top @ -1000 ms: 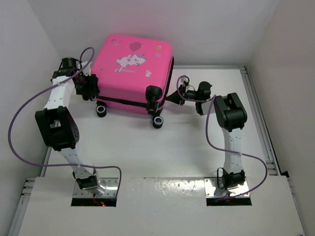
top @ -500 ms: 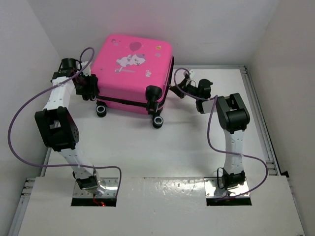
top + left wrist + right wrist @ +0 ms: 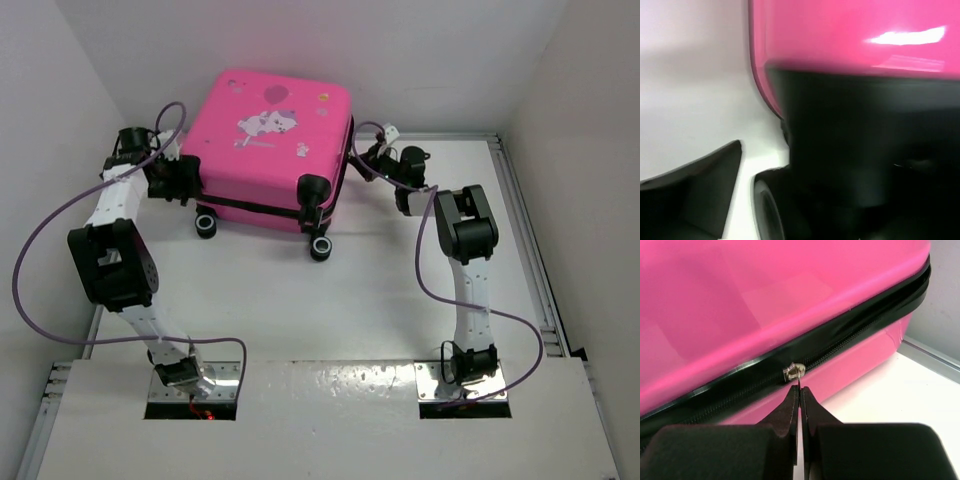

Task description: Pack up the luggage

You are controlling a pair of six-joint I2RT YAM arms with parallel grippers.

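- The right gripper is pressed fully together, nipping the thin metal zip pull just under its slider. A flat tab that slim wants a tight pinch at the very tips.
- The slider sits on the black zip track between the two pink shells. The likely aim is to draw it along the seam; which stretch is already done up I cannot tell.
- The left gripper stands wide. One finger shows with bare bench between it and a black wheel. The other finger is lost in the dark blur, and nothing looks gripped.
- It sits at the opposite side of the case, probably to brace the case against the pull.
- The luggage lies flat at the far middle of the bench, lid down and wheels toward the arms.
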